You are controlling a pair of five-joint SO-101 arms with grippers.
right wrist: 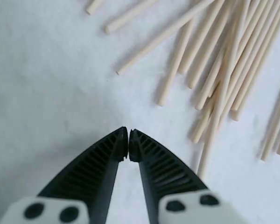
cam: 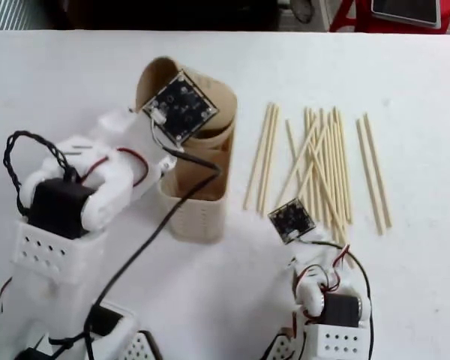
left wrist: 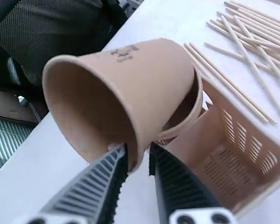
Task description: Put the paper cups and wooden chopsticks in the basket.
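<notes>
Cup [left wrist: 130, 88] hangs tilted over the basket [left wrist: 252, 154], rim pinched in the left gripper [left wrist: 137, 154]; I'd level it and nest it into the second cup [left wrist: 190, 109] inside before letting go. Right gripper [right wrist: 129, 141], closed and empty, sits just short of the chopsticks [right wrist: 214, 60] on the table [right wrist: 46, 70].

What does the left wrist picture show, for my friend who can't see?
The left gripper pinches the rim of a tilted paper cup, its base inside another cup in the basket. Wooden chopsticks lie on the white table beyond.
</notes>
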